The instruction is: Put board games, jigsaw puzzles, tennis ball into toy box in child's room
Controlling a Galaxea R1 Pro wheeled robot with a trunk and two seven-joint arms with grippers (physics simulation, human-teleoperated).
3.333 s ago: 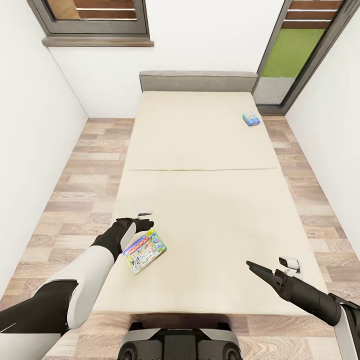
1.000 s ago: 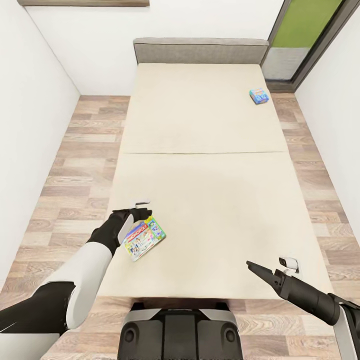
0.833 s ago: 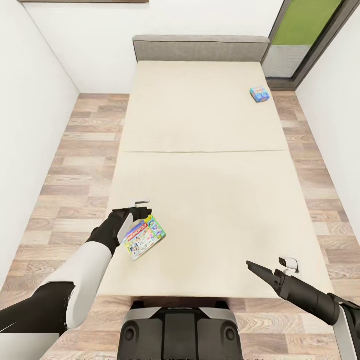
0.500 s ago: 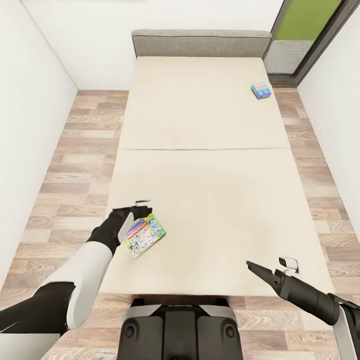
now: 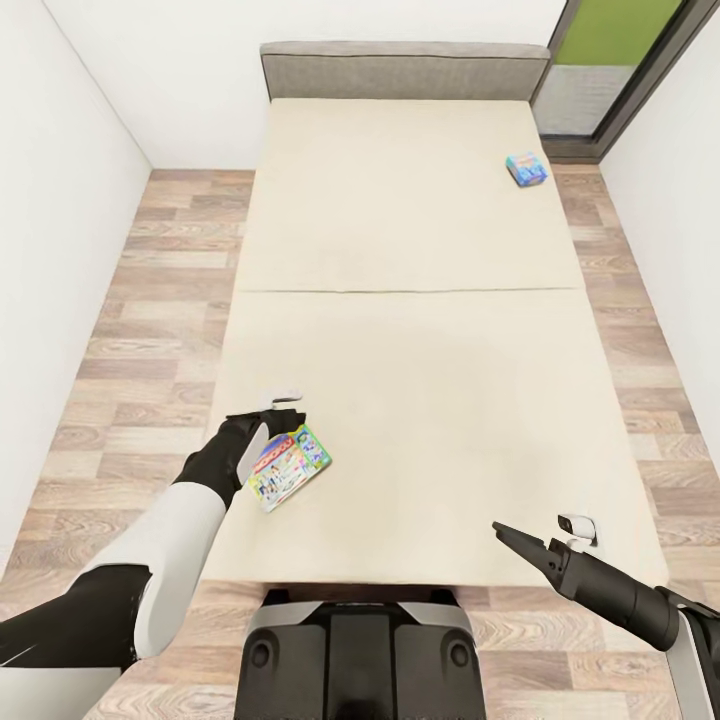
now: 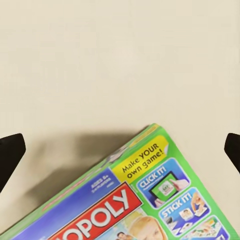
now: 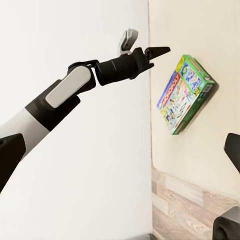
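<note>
A green board game (image 5: 288,467) with a red-and-white title lies flat on the near left part of the cream bed (image 5: 420,400). My left gripper (image 5: 293,420) hovers open just beyond the game's far edge, apart from it. In the left wrist view the game (image 6: 135,200) lies below the spread fingertips (image 6: 11,152). A small blue board game (image 5: 526,168) lies at the bed's far right corner. My right gripper (image 5: 510,537) hangs open over the near right of the bed, holding nothing. The table, toy box, jigsaw puzzles and tennis ball are out of view.
A grey headboard (image 5: 405,68) stands against the far white wall. A dark-framed glass door (image 5: 620,70) is at the back right. Strips of wood-plank floor (image 5: 150,330) run along both sides of the bed. My base (image 5: 360,650) stands at the bed's foot.
The camera has moved: the bed, headboard and blue game sit higher in the picture and the window has left the view. Both arms hold their pose; the green game lies as before.
</note>
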